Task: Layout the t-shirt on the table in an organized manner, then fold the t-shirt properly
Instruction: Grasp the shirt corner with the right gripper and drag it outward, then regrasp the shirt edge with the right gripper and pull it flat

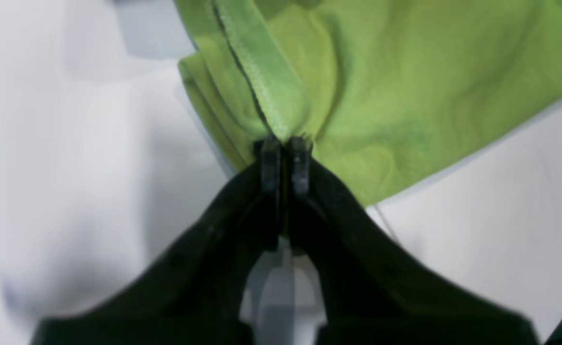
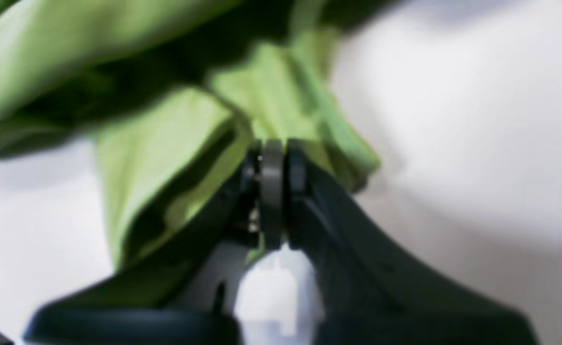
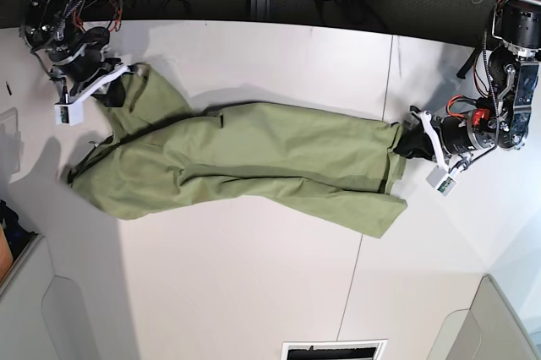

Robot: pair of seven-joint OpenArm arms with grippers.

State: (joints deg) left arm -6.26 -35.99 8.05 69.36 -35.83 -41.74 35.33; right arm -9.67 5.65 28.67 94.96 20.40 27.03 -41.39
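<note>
Table point(image 3: 254, 292): broad, white, seamed. T-shirt point(image 3: 254, 161) strung out across it between both tools, partly lifted, sagging mid-span. Soft, light, wrinkles readily; likely best held at hems or corners. Left gripper point(image 1: 285, 143) pinched on a stitched edge; right gripper point(image 2: 271, 148) clamped on bunched cloth directly ahead.
</note>
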